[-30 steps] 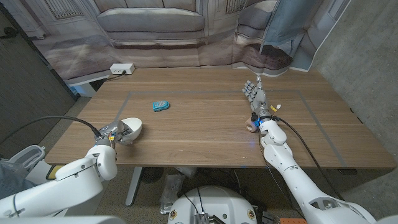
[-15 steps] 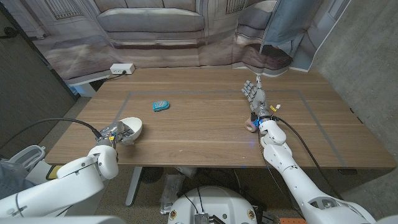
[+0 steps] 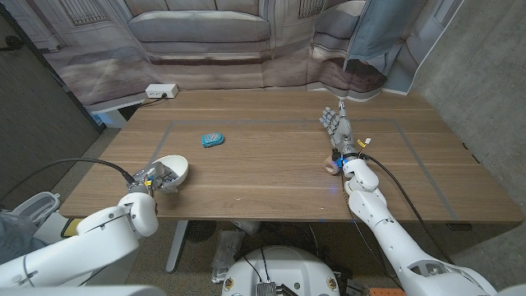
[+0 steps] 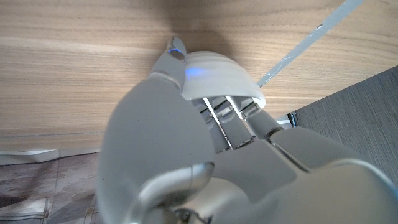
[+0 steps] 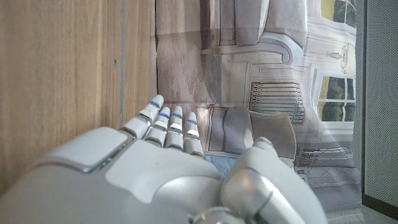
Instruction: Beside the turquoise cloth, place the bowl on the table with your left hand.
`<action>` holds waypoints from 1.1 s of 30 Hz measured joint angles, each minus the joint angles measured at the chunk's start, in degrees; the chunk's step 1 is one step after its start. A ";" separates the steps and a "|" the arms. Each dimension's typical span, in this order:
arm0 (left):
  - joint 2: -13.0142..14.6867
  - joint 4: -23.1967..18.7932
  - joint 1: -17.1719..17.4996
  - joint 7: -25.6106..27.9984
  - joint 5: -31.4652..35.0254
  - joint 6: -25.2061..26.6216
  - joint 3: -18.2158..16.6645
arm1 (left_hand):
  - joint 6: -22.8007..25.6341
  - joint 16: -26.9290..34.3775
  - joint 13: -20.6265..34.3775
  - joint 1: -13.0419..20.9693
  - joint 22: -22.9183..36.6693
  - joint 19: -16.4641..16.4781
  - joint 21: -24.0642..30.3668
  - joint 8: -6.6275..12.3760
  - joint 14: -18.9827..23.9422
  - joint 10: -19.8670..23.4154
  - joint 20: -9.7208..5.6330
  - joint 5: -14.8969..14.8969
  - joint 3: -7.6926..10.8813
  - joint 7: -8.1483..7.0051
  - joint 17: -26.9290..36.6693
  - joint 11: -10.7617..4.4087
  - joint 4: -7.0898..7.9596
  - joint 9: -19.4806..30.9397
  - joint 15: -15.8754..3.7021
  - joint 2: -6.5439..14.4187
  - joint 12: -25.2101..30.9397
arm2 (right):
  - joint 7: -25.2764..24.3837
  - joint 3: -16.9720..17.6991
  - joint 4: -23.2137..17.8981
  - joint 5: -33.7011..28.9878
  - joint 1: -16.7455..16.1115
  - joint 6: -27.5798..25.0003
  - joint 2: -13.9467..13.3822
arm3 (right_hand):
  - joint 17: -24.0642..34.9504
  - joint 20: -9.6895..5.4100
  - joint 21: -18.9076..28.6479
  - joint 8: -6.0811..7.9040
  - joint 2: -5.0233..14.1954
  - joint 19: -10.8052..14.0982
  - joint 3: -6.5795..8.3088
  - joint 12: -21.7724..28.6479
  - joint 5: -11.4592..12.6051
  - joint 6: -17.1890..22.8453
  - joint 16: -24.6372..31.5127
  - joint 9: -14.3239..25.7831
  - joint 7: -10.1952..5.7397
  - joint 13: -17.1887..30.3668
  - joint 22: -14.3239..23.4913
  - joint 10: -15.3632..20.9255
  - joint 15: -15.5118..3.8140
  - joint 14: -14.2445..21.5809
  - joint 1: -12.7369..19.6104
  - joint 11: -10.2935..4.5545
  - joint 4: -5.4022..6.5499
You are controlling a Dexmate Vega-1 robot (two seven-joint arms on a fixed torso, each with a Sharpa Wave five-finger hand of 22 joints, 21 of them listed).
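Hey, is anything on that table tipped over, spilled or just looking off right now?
Nothing is spilled or damaged. The white bowl sits tilted near the table's front left edge because the left robot hand grips it. It is well apart from the small turquoise cloth. The right robot hand holds nothing, fingers extended.

The bowl [image 3: 173, 169] sits near the front left corner of the surface [image 3: 271, 164], with the left robot hand [image 3: 154, 177] at its near side. The cloth [image 3: 212, 140] lies farther back and to the right. The right robot hand [image 3: 337, 127] is well right of both.
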 measured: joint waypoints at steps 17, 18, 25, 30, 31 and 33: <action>2.86 -2.19 -3.34 -3.90 -5.51 5.32 0.07 | -8.02 -0.42 -2.85 -7.08 -0.22 -7.27 -2.61 -3.54 -7.40 -10.57 0.68 0.00 -2.56 1.45 -0.51 1.42 2.58 0.66 2.75 1.75 -0.53 | 0.06 0.17 -0.02 0.00 -0.14 -0.49 0.06 | 0.00 0.00 0.00 0.00 0.01 0.00 0.00 0.00 0.00 0.32 0.00 0.00 -0.32 0.00 -0.01 0.00 0.00 0.00 0.01 0.00 0.00; 3.00 -2.28 -3.28 -4.13 -6.98 6.08 -0.08 | -8.18 -0.42 -2.89 -7.68 -0.22 -7.28 -2.65 -3.81 -7.77 -10.58 0.69 0.00 -2.73 1.32 -0.53 1.42 2.75 0.65 2.67 1.92 -0.53 | 0.06 0.17 -0.06 0.00 -0.16 -0.52 0.07 | 0.00 0.00 0.00 0.00 0.17 0.00 0.00 0.00 0.00 0.32 0.00 0.00 -0.32 0.00 -0.01 0.00 0.00 0.00 0.17 0.00 0.00; 4.04 -2.80 -1.84 -4.20 -9.15 5.92 -2.11 | -8.86 -0.39 -3.66 -12.02 -0.18 -7.81 -3.23 -4.20 -9.26 -11.42 0.60 -0.03 -1.50 1.44 -1.17 1.63 7.89 0.65 3.16 0.70 -0.25 | -0.05 0.15 -0.35 -0.12 -0.26 -0.67 0.07 | -0.10 0.00 0.00 0.00 0.30 0.00 0.00 0.00 0.00 0.32 0.00 0.00 -0.32 0.00 -0.01 0.11 0.00 0.00 0.31 0.11 0.00; 4.62 -3.00 -0.48 -4.22 -10.11 4.93 -3.74 | -9.03 -0.37 -4.12 -13.88 0.04 -8.21 -3.82 -4.55 -10.26 -11.95 0.59 -0.03 -2.17 1.42 -1.46 2.15 9.01 0.56 3.60 0.12 -0.25 | -0.20 0.12 -0.67 -0.16 -0.44 -0.74 0.06 | -0.02 0.21 0.00 0.00 0.30 0.21 0.00 0.00 0.00 0.32 0.00 0.00 -0.32 0.00 -0.01 0.32 -0.02 0.01 0.31 0.32 0.00; 4.70 -3.05 -0.17 -4.22 -10.11 4.93 -4.08 | -9.03 -0.36 -4.21 -14.35 0.03 -8.55 -4.00 -4.74 -10.75 -12.30 0.64 0.11 -2.34 1.42 -1.57 2.41 9.18 0.53 3.59 0.15 -0.25 | -0.23 0.12 -0.67 -0.16 -0.44 -0.74 0.06 | -0.06 0.20 0.00 0.00 0.30 0.22 0.00 0.00 0.00 0.32 0.00 0.00 -0.32 0.00 -0.01 0.32 -0.22 0.22 0.31 0.31 0.00; 4.81 -3.10 0.20 -4.20 -10.36 4.66 -4.51 | -9.45 -0.31 -4.46 -14.97 -0.04 -8.80 -4.21 -5.06 -11.85 -13.52 0.77 0.18 -2.57 1.47 -1.74 2.46 9.55 0.53 3.84 -0.15 -0.25 | -0.30 0.12 -0.76 -0.17 -0.53 -0.75 0.03 | -0.13 -0.02 0.00 0.00 0.30 0.43 0.00 0.00 0.00 0.32 0.00 0.00 -0.32 0.00 -0.01 0.31 -0.32 0.32 0.31 0.31 0.00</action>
